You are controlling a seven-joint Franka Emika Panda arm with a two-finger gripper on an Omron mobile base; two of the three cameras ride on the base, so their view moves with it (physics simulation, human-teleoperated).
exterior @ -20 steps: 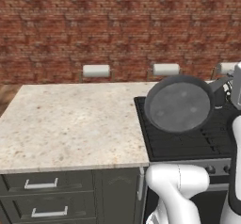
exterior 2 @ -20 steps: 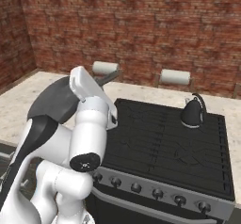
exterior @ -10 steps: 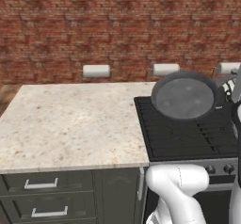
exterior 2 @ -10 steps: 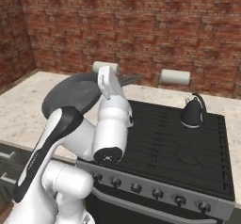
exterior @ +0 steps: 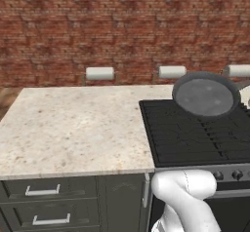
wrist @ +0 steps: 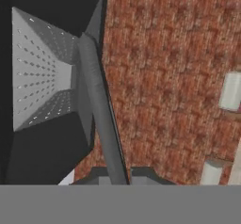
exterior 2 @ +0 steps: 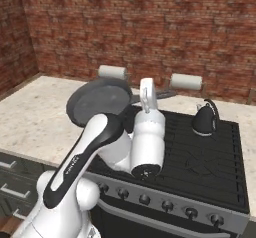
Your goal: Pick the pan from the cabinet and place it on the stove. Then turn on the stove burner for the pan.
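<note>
The gripper (wrist: 115,173) is pinching the pan (exterior: 204,95) by its thin handle, jaws pressed tight; the pan is hanging above the stove (exterior: 195,138); rigid and probably front-heavy, it's likely wanting to pivot.

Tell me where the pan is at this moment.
The pan is in the air, tilted, over the back of the stove. The gripper holds it by its handle, and in the right base view it hangs left of the kettle.
</note>
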